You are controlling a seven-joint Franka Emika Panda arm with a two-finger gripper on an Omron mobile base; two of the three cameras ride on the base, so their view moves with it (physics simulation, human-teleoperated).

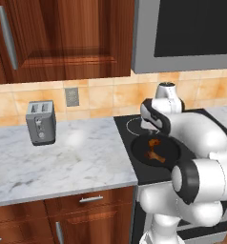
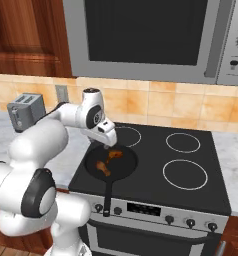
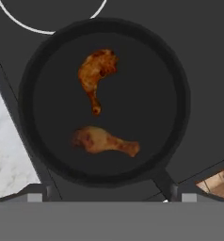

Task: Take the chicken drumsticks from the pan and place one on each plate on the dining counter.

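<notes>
Two orange-brown chicken drumsticks lie apart in the black pan (image 3: pixel 149 84) on the front-left burner. One drumstick (image 3: pixel 96 75) is toward the back of the pan, the other (image 3: pixel 103 140) toward the front. My gripper (image 3: pixel 110 195) hangs open right above the pan with nothing between its fingers. From the right base view the gripper (image 2: pixel 107 145) hovers over the pan (image 2: pixel 125 167), whose handle (image 2: pixel 107 195) points at the stove's front edge. In the left base view the pan (image 1: pixel 171 151) and both drumsticks (image 1: pixel 154 148) sit just past my arm. The plates and the dining counter are out of view.
The black stovetop (image 2: pixel 186 150) has ring-marked burners to the right and behind the pan. A grey toaster (image 1: pixel 40 122) stands on the marble worktop (image 1: pixel 63 162) to the left. A microwave (image 2: pixel 146 35) and wooden wall cabinets hang overhead.
</notes>
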